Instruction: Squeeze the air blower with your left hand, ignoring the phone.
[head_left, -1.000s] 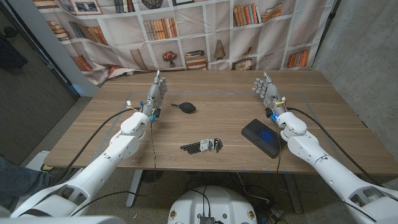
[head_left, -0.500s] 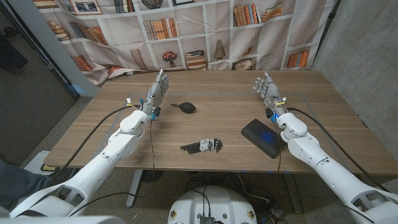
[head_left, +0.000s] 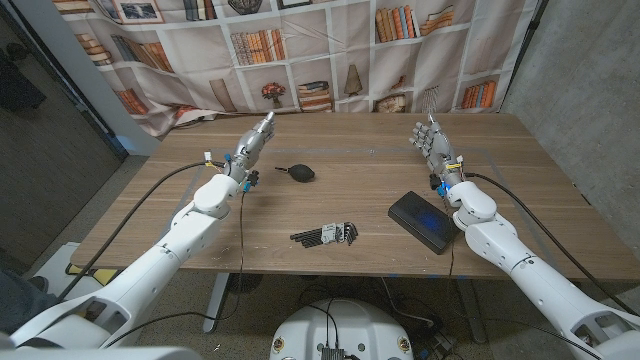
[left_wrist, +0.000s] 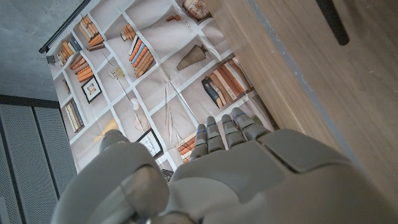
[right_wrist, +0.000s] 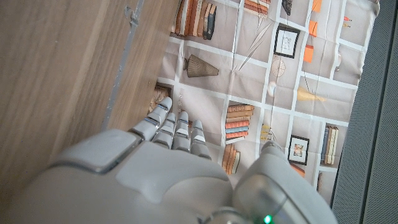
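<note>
The black air blower (head_left: 297, 172) lies on the wooden table (head_left: 340, 200), its nozzle pointing toward my left arm. My left hand (head_left: 254, 143) hovers just behind and to the left of it, fingers stretched forward and apart, holding nothing. In the left wrist view the left hand (left_wrist: 217, 168) reaches toward the bookshelf backdrop, and the blower's dark tip (left_wrist: 333, 22) shows on the wood beside it. My right hand (head_left: 430, 146) points forward over the table's right side with spread fingers, empty. The black phone (head_left: 422, 221) lies beside my right forearm.
A set of hex keys (head_left: 326, 235) lies near the table's front middle. A bookshelf-print curtain (head_left: 300, 50) hangs behind the table's far edge. A grey tape line (right_wrist: 127, 50) runs along the wood in the right wrist view.
My left hand has turned and moved slightly right toward the far edge, its fingers now pointing away and more to the right. The right hand and the objects have stayed put.
</note>
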